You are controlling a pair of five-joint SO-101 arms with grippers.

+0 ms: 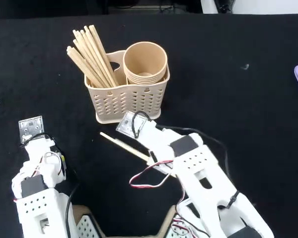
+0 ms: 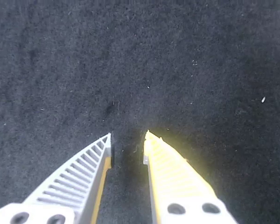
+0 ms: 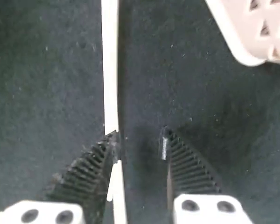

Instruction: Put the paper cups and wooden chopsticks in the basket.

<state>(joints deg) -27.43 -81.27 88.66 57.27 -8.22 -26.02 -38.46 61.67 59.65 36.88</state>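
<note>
My right claw [image 3: 139,140] is half open and empty; the loose chopstick [image 3: 110,70] lies lengthwise against one finger [image 3: 91,163], not across the gap, with the basket [image 3: 233,37] just beside.

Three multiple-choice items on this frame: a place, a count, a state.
1. Where is the stack of brown paper cups?
A) in the beige perforated plastic basket
B) beside the basket
C) in a gripper

2. How many wooden chopsticks lie outside the basket?
A) none
B) one
C) three

3. The fingers of the right gripper are:
A) shut on a cup
B) shut on a chopstick
C) open

1A: they stand in the basket. 2B: one lies on the black table. 3C: a gap shows between them.
</note>
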